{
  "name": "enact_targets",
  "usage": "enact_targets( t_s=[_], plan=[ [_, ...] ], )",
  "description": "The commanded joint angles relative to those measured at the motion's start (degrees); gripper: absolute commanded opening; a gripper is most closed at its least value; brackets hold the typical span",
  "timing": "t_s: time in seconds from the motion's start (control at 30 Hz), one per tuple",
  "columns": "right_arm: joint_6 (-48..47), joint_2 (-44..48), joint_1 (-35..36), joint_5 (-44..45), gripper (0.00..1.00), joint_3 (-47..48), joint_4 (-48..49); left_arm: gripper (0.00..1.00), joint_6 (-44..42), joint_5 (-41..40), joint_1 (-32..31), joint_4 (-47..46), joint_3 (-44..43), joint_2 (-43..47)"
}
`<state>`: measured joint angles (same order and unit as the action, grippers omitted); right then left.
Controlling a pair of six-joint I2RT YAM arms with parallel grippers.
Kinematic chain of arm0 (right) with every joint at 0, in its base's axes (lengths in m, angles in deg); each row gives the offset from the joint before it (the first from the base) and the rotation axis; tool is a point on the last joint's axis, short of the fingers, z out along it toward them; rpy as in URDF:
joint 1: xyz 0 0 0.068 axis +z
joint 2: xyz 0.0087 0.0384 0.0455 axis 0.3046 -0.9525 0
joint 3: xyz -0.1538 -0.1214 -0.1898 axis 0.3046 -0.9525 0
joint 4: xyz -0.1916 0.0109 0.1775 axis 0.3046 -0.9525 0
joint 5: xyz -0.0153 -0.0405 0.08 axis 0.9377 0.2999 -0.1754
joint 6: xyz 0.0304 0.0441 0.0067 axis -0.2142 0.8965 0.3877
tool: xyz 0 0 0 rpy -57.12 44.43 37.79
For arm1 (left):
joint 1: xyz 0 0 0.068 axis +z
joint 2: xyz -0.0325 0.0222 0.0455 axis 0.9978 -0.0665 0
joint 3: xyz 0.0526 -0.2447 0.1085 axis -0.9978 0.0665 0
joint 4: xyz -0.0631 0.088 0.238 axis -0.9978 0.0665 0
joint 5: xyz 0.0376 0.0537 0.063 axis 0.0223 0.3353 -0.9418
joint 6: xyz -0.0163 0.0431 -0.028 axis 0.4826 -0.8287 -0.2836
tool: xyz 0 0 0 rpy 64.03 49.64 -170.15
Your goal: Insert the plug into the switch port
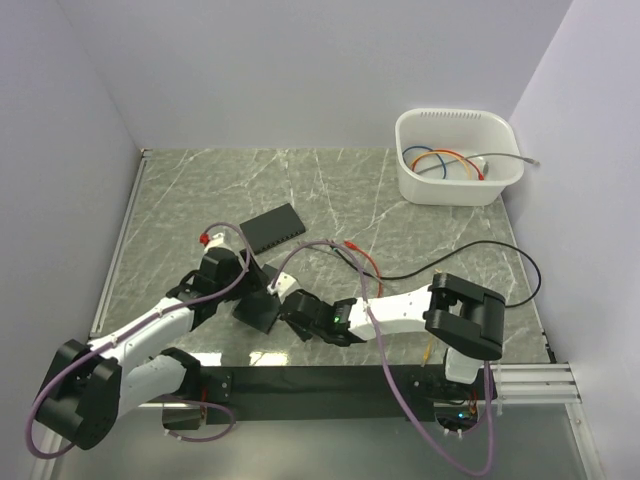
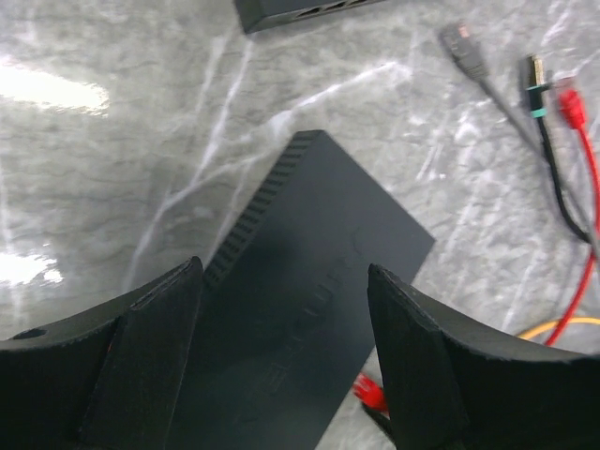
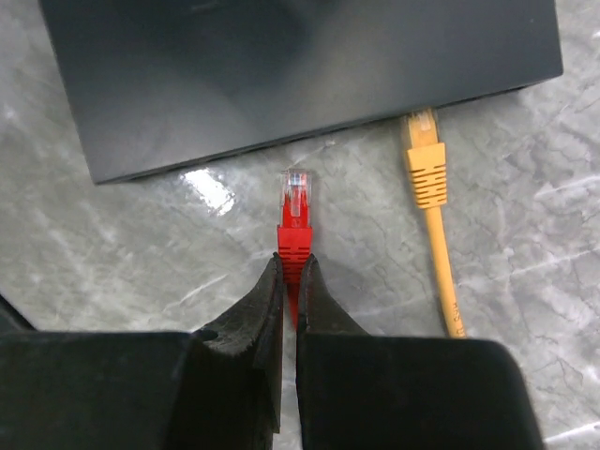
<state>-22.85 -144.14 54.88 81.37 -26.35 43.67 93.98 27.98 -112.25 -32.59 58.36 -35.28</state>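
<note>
The top external camera looks down from high behind the near edge, facing the far wall [image 1: 320,70], distant enough to take in the whole marble tabletop [image 1: 330,190]. The left wrist camera peers steeply down through the left gripper [image 2: 286,281], close above the top of the black switch [image 2: 319,216]. The right wrist camera sits lower and nearer, looking past the right gripper [image 3: 291,264] at the same switch's port edge. Both wrist views share that switch and the red plug [image 3: 294,211]; the overhead view takes in both
</note>
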Motion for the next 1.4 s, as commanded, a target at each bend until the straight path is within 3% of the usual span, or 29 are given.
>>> enact_targets(
  t_s=[0.0, 0.5, 0.93, 1.37],
  plan=[
    [0.5, -0.4, 0.3, 2.5, 0.00, 2.1, -0.3, 0.77, 2.1, 2.3, 0.0, -3.7, -1.1, -0.1],
    [0.1, -1.2, 0.3, 2.7, 0.00, 4.7, -1.0, 0.74, 4.2, 3.7, 0.0, -12.2, 4.2, -5.0],
    [0.4, -4.2, 0.3, 4.5, 0.00, 7.6, -1.6, 0.73, 4.2, 3.9, 0.0, -12.8, 5.2, -3.6],
    [-3.0, -0.1, 0.5, 4.7, 0.00, 8.1, -0.2, 0.70, 3.8, 3.9, -0.5, -13.6, 5.1, -4.8]
  ],
)
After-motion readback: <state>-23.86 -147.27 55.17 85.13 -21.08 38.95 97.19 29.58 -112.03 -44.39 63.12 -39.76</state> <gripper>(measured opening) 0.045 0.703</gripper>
